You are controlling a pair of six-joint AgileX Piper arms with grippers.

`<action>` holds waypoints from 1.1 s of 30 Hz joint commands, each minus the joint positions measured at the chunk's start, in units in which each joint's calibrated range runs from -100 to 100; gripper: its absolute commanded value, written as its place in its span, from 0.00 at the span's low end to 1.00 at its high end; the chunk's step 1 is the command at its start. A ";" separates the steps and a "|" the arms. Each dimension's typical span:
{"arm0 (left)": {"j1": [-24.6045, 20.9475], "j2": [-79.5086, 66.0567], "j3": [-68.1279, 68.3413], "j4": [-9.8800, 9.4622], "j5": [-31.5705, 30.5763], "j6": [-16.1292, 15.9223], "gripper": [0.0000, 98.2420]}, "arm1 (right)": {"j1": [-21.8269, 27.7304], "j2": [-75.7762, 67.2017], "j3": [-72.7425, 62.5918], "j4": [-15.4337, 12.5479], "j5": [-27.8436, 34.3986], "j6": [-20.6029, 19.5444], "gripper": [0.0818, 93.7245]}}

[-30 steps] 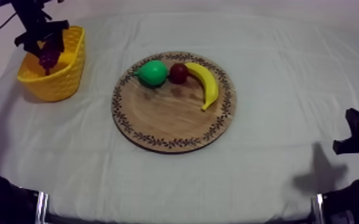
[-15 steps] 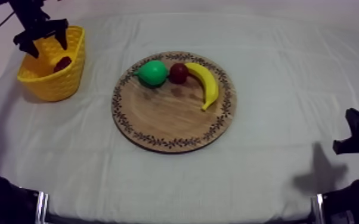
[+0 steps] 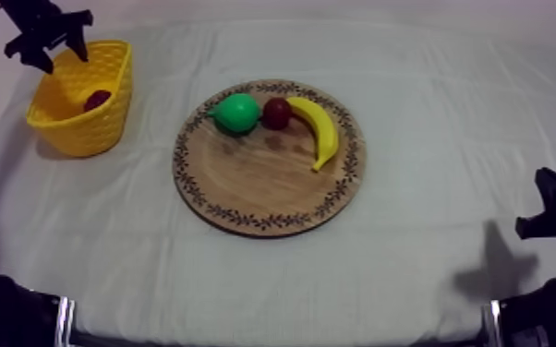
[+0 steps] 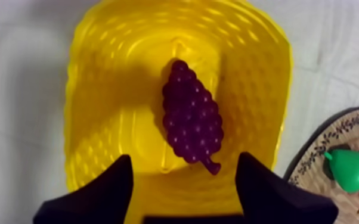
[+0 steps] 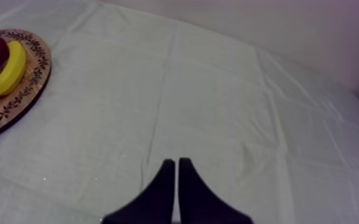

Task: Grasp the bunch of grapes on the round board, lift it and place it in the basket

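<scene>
— Left gripper (image 4: 185, 159) first: where is it, and how do its fingers stand?
— It hangs above the yellow basket (image 4: 98, 89) with its two black fingers spread wide and nothing between them. The bunch of grapes (image 4: 191, 119) lies flat on the basket's floor, stem end toward the gripper, clear of both fingers.
— And the right gripper (image 5: 176, 173)?
— It hangs well above the table at the right edge, over bare cloth. Its fingers are pressed together into a narrow wedge and grip nothing.
— Give me the count.
— There is one basket, at the table's far left corner, with one bunch of grapes inside it. One round wooden board (image 3: 263, 185) with a patterned rim lies in the middle of the table, well apart from the basket. It carries three fruit: one green pear (image 3: 237, 113), one small red fruit (image 3: 276, 113) and one banana (image 3: 319, 129).
— How do they lie?
— They lie in a row along the board's far edge, each just beside the next. The pear is at the left, the small red fruit in the middle, and the banana curves down toward the right rim. The near half of the board is bare wood.
— What about the surface and the room?
— A grey-white cloth (image 3: 152, 249) covers the whole table, with a few soft creases. A dark shadow (image 3: 494, 268) falls on it by the near right corner. Past the cloth's far edge stands a plain pale wall (image 5: 277, 24).
</scene>
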 commanded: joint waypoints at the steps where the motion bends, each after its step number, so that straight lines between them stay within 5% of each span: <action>1: 0.10 -3.00 1.87 -0.04 -0.98 -0.07 0.62 | 0.02 0.00 -0.04 0.03 0.00 0.02 0.00; 8: 0.67 -12.97 9.92 0.31 -6.08 -0.37 0.48 | 0.02 0.00 -0.04 0.03 0.00 0.02 0.00; 19: 1.13 -30.10 24.47 1.71 -16.41 -0.90 0.06 | 0.02 0.00 -0.04 0.03 0.00 0.02 0.00; 24: 1.43 -37.54 30.65 1.66 -19.78 -1.75 0.01 | 0.02 0.00 -0.04 0.03 0.00 0.02 0.00; 33: 4.33 -51.52 44.62 -1.23 -30.24 -6.15 0.00 | 0.02 0.00 -0.04 0.03 0.00 0.02 0.00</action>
